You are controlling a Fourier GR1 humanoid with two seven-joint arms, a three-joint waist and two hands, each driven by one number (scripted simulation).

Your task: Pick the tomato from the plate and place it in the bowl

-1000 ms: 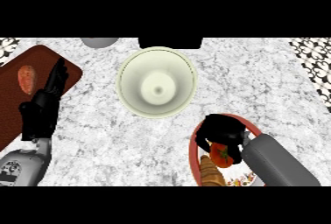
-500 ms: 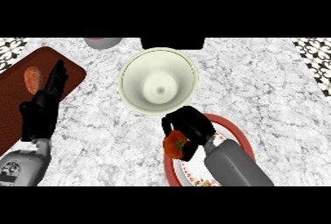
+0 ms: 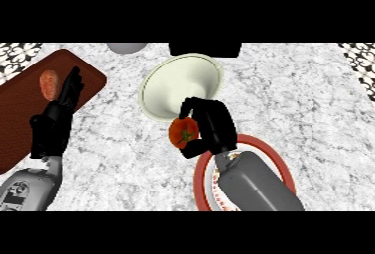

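Right robot hand point(image 3: 211, 128) curled round tomato point(image 3: 182, 133), just near of bowl point(image 3: 181, 86); plate point(image 3: 277, 168) nearer. Left robot hand point(image 3: 57, 115) open, resting left.

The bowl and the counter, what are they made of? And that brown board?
The bowl looks like glazed ceramic: smooth, pale cream, evenly shaded. The counter looks like polished stone, perhaps marble or granite, from its grey and white mottled veining. The brown board could be dark wood, judging by its reddish-brown colour and rounded corners, though no grain shows clearly.
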